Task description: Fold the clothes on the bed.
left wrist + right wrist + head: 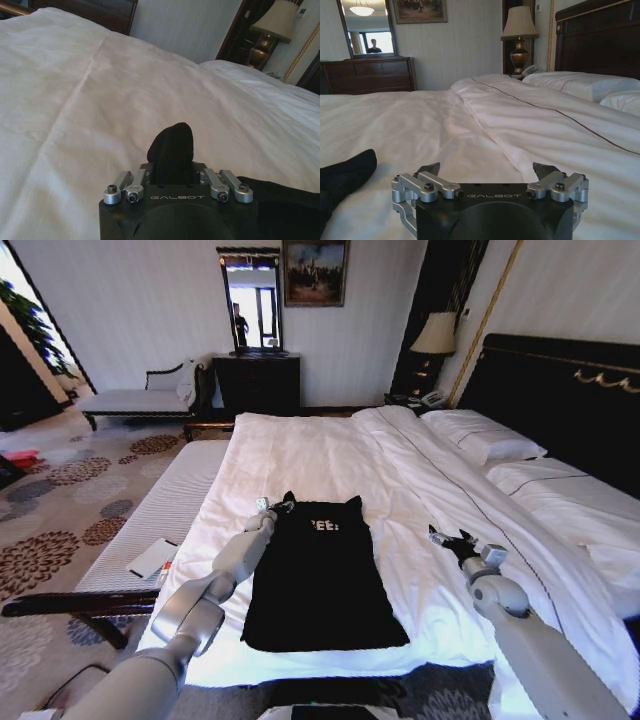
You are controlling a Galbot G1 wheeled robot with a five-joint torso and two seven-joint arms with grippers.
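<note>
The black T-shirt [320, 580] is seen in the lower centre of the head frame, spread lengthwise on the white bed [330, 455], its collar end toward the top of the frame and its hem toward the bottom. White lettering is partly visible on the chest. Both sleeves appear already turned in, so the shirt is judged to be a narrow strip — the lengthwise fold looks done.

The left pincer [268, 508] is placed at the upper-left corner of the shirt, and in the left wrist view a tuft of black cloth [171, 150] is seen between its closing jaws. The right pincer [447, 540] is held to the right of centre, above bare sheet and apart from the shirt, its jaws spread wide with nothing between them.

The step in hand is judged to be the gripping of the collar corners. A matching hold on the upper-right corner would be needed next from the right pincer — then both corners could be carried toward the hem.
</note>
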